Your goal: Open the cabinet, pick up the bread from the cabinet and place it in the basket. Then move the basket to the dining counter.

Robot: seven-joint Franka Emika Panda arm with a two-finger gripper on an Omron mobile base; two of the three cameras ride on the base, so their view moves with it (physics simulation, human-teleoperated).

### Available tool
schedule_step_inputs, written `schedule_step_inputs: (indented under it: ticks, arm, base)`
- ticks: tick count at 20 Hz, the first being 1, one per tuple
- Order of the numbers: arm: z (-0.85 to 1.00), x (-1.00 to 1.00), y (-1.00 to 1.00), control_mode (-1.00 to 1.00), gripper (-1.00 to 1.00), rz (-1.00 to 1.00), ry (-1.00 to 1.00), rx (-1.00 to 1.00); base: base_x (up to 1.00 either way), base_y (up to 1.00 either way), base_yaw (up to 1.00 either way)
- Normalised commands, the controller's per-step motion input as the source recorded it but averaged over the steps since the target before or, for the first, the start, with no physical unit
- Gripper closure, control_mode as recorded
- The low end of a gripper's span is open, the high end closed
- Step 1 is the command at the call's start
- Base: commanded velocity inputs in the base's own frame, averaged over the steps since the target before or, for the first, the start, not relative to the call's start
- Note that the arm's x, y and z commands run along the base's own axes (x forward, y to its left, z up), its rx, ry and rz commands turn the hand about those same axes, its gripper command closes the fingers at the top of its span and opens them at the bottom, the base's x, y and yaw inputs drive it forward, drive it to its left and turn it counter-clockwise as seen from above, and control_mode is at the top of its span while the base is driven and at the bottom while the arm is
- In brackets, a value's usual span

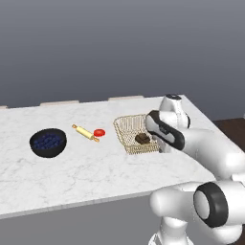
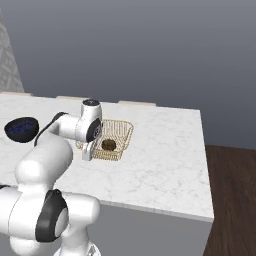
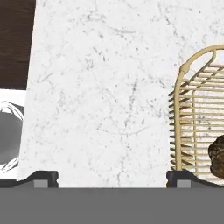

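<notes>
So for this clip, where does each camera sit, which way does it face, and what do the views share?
Left base view: behind the arm to its left, looking forward and down at the dining counter; the arm rises at lower right.
Right base view: behind to its right, same counter; the arm rises at lower left.
Hand view: on the hand, looking down at marble beside the basket; the gripper is open.
Shared: all show the basket holding the bread.
</notes>
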Motion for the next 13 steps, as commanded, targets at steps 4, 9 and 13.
schedule_step_inputs:
  ticks: [4,9,13]
  arm:
    - [0.14,-0.37,0.06,-1.0,-1.0,-0.17,-0.03,0.03]
    - [0.36,-0.92,0.01,-1.0,-1.0,-0.31,-0.06,0.09]
    - [0.62,-0.83,0.0,-1.0,-1.0,-0.58,-0.01,0.24]
  base:
    - [0.0,0.0,0.0]
    - [0.0,0.0,0.0]
    - [0.0,0.0,0.0]
